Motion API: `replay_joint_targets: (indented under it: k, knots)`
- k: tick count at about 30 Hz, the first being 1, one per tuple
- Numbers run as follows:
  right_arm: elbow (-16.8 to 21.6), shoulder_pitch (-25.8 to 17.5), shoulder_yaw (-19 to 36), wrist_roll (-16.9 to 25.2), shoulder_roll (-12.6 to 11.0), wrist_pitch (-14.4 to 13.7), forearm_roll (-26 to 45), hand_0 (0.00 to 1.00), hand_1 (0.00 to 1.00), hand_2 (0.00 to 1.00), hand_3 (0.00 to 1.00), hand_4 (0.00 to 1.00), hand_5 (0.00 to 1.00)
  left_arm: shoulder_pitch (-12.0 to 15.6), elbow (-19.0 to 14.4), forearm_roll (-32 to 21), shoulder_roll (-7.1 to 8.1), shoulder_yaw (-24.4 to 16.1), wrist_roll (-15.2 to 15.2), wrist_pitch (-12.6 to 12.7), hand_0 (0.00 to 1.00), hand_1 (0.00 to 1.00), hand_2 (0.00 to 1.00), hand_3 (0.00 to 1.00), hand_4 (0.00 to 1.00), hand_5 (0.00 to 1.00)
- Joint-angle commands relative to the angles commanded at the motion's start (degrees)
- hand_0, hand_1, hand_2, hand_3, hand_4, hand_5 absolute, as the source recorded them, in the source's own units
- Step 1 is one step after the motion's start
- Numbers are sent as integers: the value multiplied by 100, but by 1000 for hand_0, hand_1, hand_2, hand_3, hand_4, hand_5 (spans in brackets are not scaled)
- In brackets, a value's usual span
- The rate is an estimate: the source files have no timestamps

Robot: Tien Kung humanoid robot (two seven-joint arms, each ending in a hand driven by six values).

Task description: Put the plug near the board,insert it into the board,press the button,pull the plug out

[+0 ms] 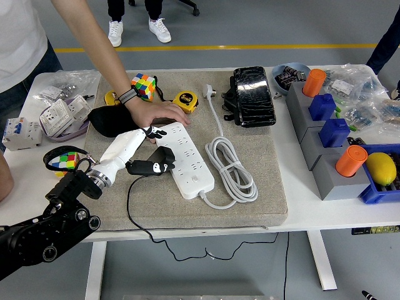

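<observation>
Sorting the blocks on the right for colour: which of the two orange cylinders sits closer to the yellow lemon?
The near orange cylinder, right beside the lemon in the blue bin; the other orange cylinder stands farther back, by the bowl.

The light is bright and even, coming from above. Shadows on the table are soft and small. Everything looks sharp, with a little shine on the black pouch at the table's far side.

My black plug sits on the left edge of the white board, which runs near-to-far on the mat.
</observation>
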Motion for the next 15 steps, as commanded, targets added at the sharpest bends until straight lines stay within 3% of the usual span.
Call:
replay_joint_targets:
  k: [5,6,7,15]
  knots:
    - [-2,-12,1,2,5,6,0,572,641,607,536,916,476,196,-201,-169,48,-149,-407,343,630,725,739,753,998,497]
    - [-1,-12,2,3,5,8,-1,574,641,607,536,916,476,236,-230,-182,69,-154,-483,403,693,726,715,724,998,566]
    - [0,-12,6,5,5,8,-4,574,641,607,536,916,476,286,-262,-182,93,-161,-531,436,693,726,715,724,998,566]
    - [-1,-5,27,16,-5,13,-11,575,641,606,536,916,476,620,-448,-170,266,-211,-812,395,747,755,718,720,998,578]
